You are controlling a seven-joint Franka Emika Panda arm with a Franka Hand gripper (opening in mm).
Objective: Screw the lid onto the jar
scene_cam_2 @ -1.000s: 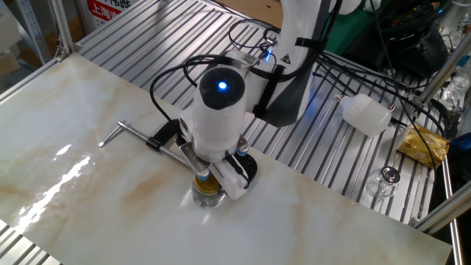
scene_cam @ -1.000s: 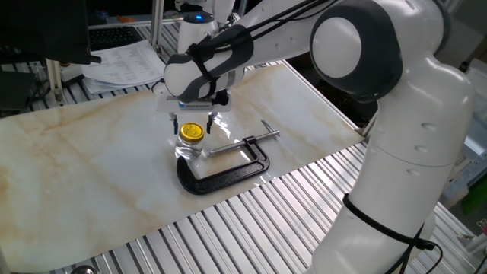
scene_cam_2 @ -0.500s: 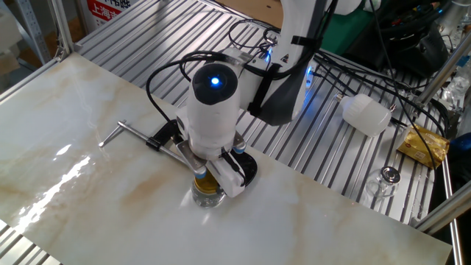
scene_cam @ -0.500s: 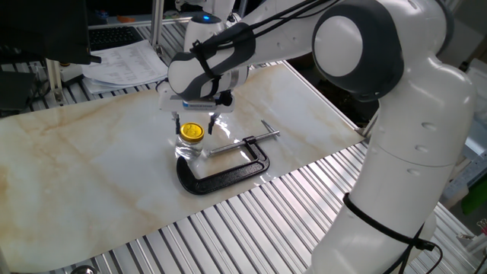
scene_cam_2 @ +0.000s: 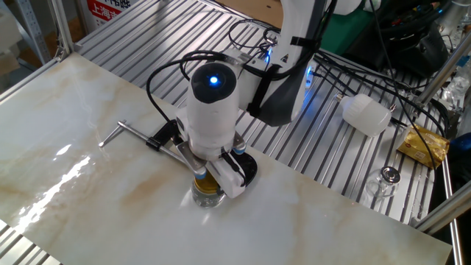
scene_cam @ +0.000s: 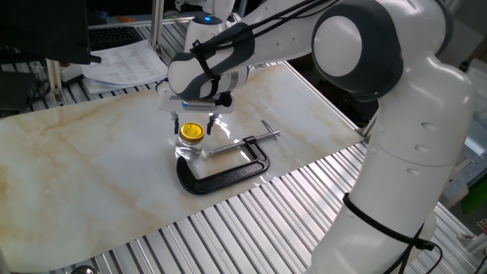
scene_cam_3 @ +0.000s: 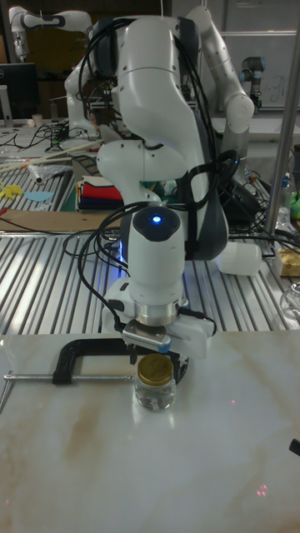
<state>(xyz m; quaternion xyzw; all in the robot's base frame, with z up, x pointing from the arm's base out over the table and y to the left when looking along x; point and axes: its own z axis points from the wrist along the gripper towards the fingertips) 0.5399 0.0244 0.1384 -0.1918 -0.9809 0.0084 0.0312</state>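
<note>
The gripper [scene_cam: 193, 122] hangs right over the lid [scene_cam: 192, 133], fingers spread wide on both sides of it, not gripping anything. That yellow lid sits on top of the jar [scene_cam_3: 155, 391], which stands upright on the marble table [scene_cam: 91, 175], just beside the black C-clamp [scene_cam: 228, 169].

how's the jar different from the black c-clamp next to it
The jar is clear glass, short and upright, with the yellow lid on its mouth; the C-clamp is black metal with a silver screw and lies flat. The jar is much smaller than the clamp. The gripper hovers over the jar, not the clamp. Both sit on the marble tabletop.
</note>
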